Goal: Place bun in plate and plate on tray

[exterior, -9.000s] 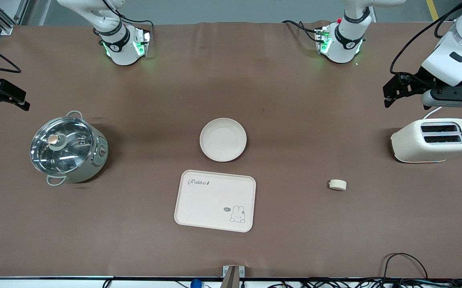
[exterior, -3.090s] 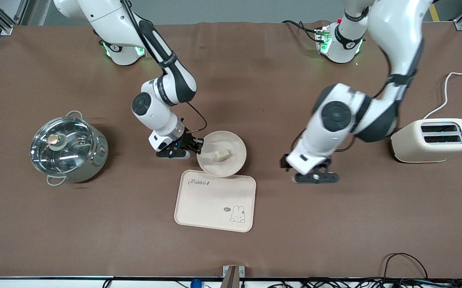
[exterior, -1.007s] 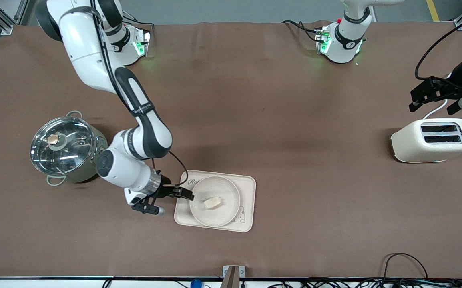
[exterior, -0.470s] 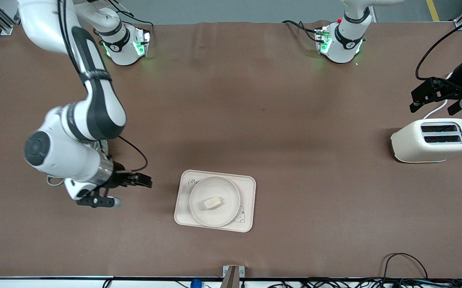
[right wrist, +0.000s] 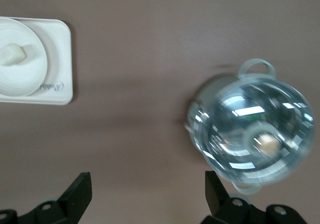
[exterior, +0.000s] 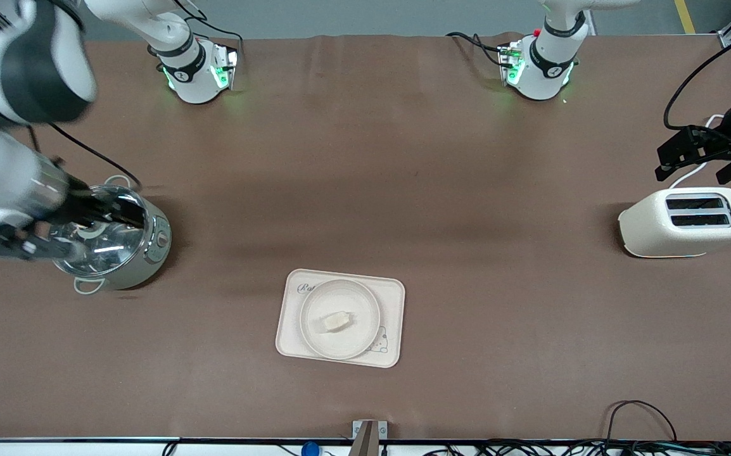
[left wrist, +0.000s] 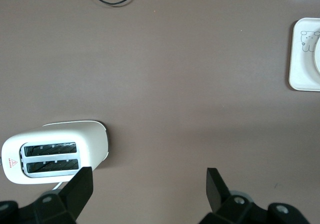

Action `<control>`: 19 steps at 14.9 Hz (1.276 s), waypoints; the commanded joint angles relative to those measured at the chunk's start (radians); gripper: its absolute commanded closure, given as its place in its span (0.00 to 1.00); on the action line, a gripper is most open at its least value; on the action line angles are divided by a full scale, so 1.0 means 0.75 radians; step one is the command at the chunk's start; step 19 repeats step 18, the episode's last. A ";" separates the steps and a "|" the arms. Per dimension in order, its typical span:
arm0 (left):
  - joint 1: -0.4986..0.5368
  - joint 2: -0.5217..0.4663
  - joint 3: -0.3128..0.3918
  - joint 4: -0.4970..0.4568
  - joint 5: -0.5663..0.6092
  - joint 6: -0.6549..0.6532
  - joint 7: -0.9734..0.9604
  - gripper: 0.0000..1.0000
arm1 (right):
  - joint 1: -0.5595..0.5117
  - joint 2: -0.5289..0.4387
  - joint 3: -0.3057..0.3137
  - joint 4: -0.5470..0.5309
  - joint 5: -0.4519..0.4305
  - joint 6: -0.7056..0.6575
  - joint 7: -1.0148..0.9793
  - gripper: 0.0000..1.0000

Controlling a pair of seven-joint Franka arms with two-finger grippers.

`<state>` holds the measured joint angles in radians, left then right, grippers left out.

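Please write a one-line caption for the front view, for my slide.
Bun in plate on tray; open right gripper over pot, open left gripper above toaster.

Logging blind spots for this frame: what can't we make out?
- Tray: the plate covers most of its script and rabbit drawing in the front view.
- Pot: the right hand, open above it, hides part of its lid in the front view.
- Tray and plate: cut off at the edge in both wrist views.
- Left hand, open, above toaster: partly cropped.

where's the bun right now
In the front view the bun lies in the plate, which sits on the tray, nearer the camera than pot and toaster.
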<state>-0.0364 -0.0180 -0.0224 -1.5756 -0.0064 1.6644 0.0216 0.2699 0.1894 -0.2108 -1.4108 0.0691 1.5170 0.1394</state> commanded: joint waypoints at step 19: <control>-0.003 0.020 0.003 0.047 0.033 -0.008 0.000 0.00 | -0.274 -0.380 0.097 -0.238 -0.129 0.023 -0.302 0.00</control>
